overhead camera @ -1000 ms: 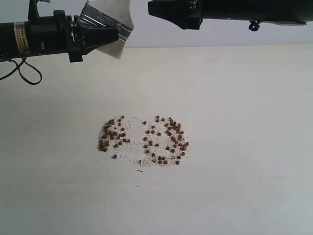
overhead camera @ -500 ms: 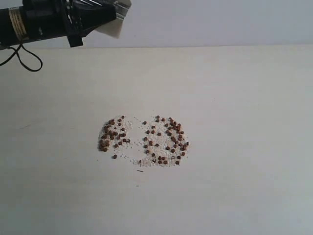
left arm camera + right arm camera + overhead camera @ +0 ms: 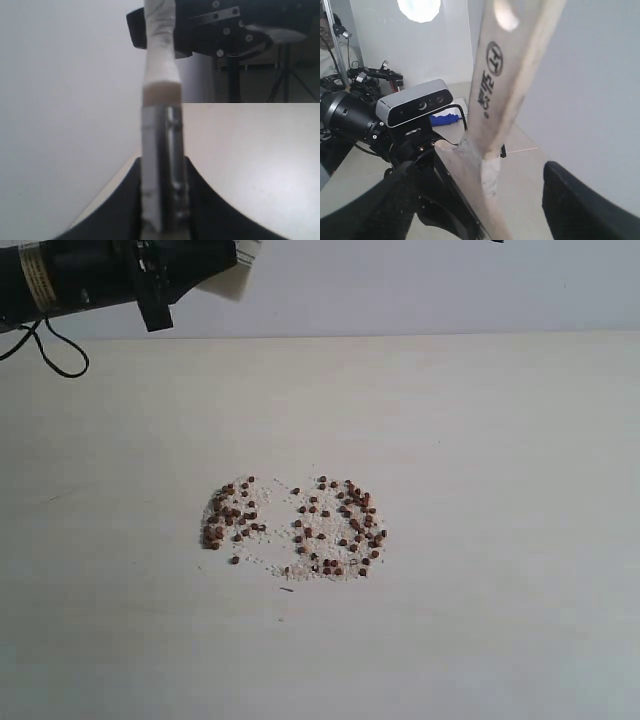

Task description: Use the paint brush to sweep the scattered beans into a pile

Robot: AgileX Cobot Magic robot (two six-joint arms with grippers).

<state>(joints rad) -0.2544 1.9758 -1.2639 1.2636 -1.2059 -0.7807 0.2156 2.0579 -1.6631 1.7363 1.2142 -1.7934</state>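
Left claw [image 3: 162,210] pinches the paint brush [image 3: 160,95] by its ferrule [image 3: 170,145], eleven o'clock from the beans [image 3: 345,515]; right claw [image 3: 487,200] spread round the handle [image 3: 495,70]. Likely light, bristles soft.

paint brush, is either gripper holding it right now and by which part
The left gripper holds the paint brush by its metal ferrule; the right gripper stands open around the handle, not gripping it.
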